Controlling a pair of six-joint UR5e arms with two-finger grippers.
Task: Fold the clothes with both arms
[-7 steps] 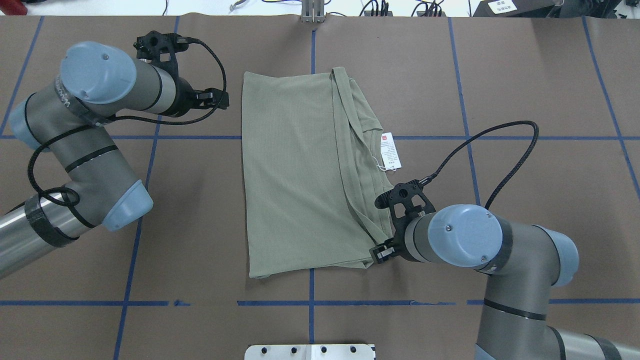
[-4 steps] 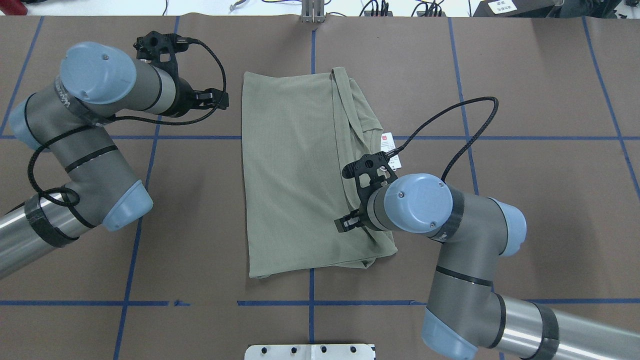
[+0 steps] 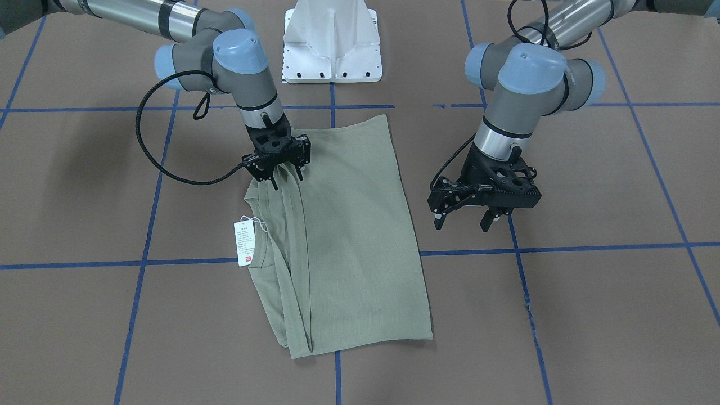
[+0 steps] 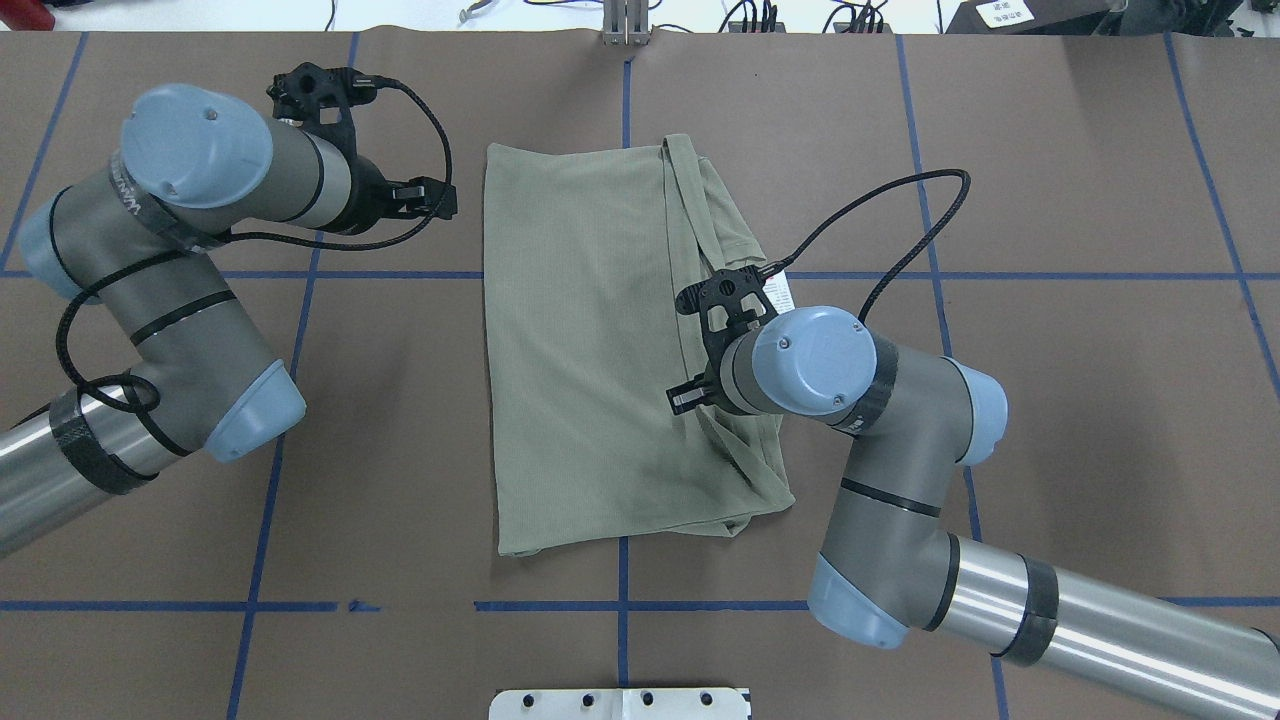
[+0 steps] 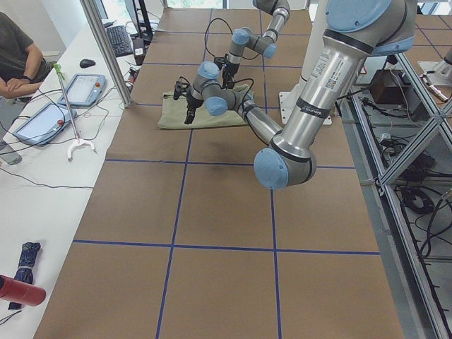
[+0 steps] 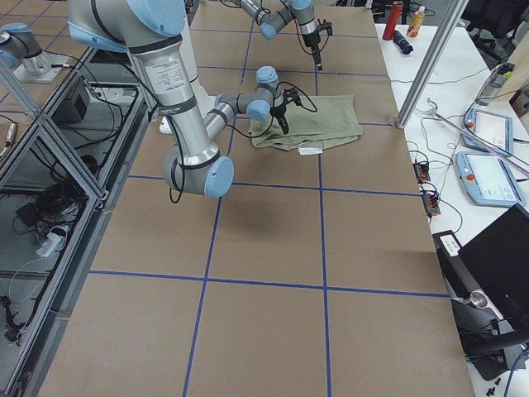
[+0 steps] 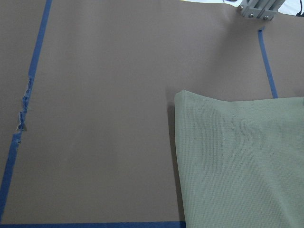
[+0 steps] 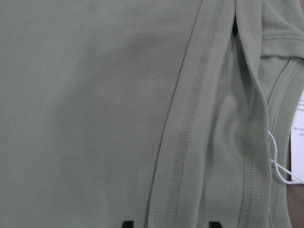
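Note:
The clothes, one sage-green shirt [image 3: 354,236], lie folded flat in a rectangle at mid table, also in the overhead view [image 4: 580,350]. A white hang tag [image 3: 244,243] sticks out beside the folded hem bands. My right gripper [image 3: 288,180] points down, open, low over those bands near the shirt's robot-side end. In the right wrist view its two fingertips [image 8: 127,223] straddle a stitched band. My left gripper [image 3: 461,225] hovers open over bare table on the shirt's other side, apart from the cloth. The left wrist view shows only a shirt corner [image 7: 237,156].
The white pedestal base [image 3: 332,39] stands at the robot's edge. Blue tape lines [image 4: 620,605] grid the brown table cover. A metal bracket [image 4: 625,25] sits at the far edge. A person [image 5: 18,56] and tablets [image 5: 88,88] are at a side bench.
My right arm has swung from the shirt's near right corner inward and farther up over the folded hem bands. The left arm and the shirt have stayed put.

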